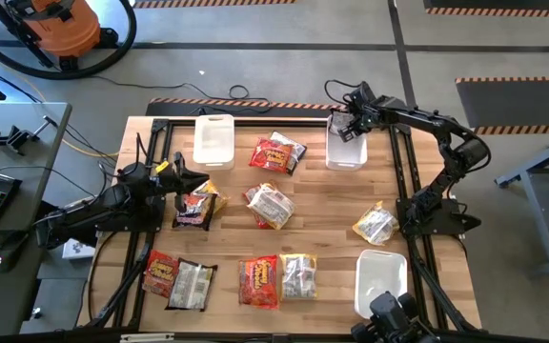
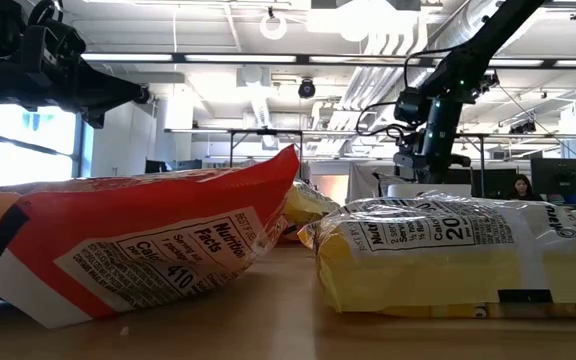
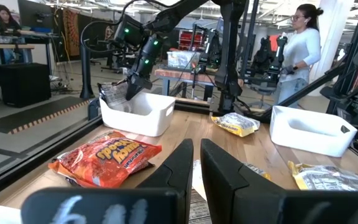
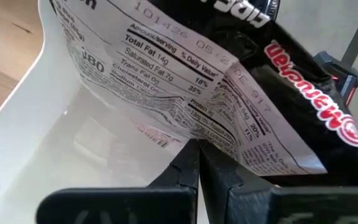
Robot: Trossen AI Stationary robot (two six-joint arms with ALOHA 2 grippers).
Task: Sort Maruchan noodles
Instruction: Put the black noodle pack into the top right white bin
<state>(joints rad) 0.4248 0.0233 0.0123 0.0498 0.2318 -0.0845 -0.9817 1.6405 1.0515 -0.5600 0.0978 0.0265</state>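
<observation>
— What surrounds the table? A grey concrete floor (image 1: 284, 57) with hazard-striped tape (image 1: 503, 11) and an orange shop vacuum (image 1: 60, 24).

— And beyond? Ceiling strip lights (image 2: 218, 57), exposed ducts (image 2: 368, 90), desks, a person in white (image 3: 300, 50) standing.

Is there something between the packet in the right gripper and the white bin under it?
Nothing visible. The right gripper holds the dark packet just above the open bin, whose inside looks bare in the right wrist view.

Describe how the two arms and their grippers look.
Both arms are dark, jointed and slim, with black cables along them. The right arm shows green indicator lights. The left gripper has two flat, dark, wedge-shaped fingers; the right gripper looks the same.
</observation>
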